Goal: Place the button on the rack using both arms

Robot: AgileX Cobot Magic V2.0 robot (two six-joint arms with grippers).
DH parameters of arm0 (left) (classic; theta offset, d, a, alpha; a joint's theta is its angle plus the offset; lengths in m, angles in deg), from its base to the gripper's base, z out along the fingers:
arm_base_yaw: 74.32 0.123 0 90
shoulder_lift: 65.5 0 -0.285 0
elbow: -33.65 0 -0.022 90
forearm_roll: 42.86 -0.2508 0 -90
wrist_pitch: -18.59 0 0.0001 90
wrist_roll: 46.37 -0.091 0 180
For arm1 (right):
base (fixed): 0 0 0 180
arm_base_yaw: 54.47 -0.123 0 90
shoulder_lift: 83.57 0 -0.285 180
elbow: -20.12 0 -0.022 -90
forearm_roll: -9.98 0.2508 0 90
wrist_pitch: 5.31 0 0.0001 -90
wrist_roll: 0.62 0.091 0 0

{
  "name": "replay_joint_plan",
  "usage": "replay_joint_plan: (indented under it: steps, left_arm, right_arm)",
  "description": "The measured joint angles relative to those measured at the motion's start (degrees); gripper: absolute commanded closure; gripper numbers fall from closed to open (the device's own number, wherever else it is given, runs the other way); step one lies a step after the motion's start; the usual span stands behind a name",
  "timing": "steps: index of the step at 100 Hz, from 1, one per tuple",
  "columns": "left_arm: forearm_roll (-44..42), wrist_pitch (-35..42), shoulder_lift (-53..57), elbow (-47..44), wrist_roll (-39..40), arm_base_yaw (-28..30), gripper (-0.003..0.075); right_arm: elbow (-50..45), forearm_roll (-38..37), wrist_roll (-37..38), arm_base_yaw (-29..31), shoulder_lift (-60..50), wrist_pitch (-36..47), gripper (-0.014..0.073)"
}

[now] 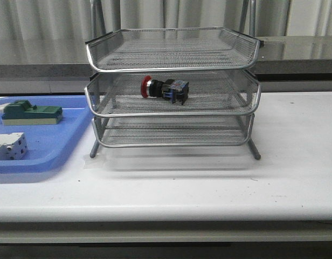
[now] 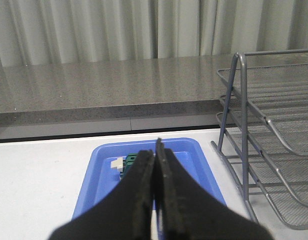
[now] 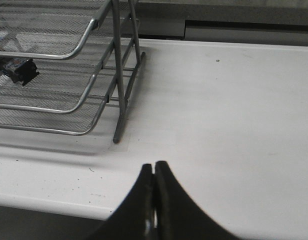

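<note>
While the button [image 1: 165,89] lies in the rack [image 1: 171,112], fingers [image 2: 144,185] closed

A white table [image 1: 295,162] fills the lower half of the front view, its front edge running across the bottom of the frame. At centre the rack [image 1: 171,86] stands on it on thin metal legs. At the left edge of the frame a flat blue tray [image 1: 47,145] lies on the table, just beside the rack's left legs.

Lab, white bench [image 1: 295,178], grey curtains [image 1: 171,13]
</note>
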Motion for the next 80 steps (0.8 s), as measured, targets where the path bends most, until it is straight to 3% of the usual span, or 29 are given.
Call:
replay_joint_plan:
  steps: [30,51,80]
  left_arm:
    - [0.0,0.0,0.0,0.0,0.0,0.0,0.074]
    - [0.0,0.0,0.0,0.0,0.0,0.0,0.074]
    - [0.0,0.0,0.0,0.0,0.0,0.0,0.074]
  right_arm:
    - [-12.1,-2.3,4.1,-0.6,-12.4,11.2,0.0654]
    - [-16.8,-2.4,4.2,-0.6,-20.6,11.5,0.0654]
    - [-17.0,-2.4,4.4,-0.6,-21.4,11.2,0.0654]
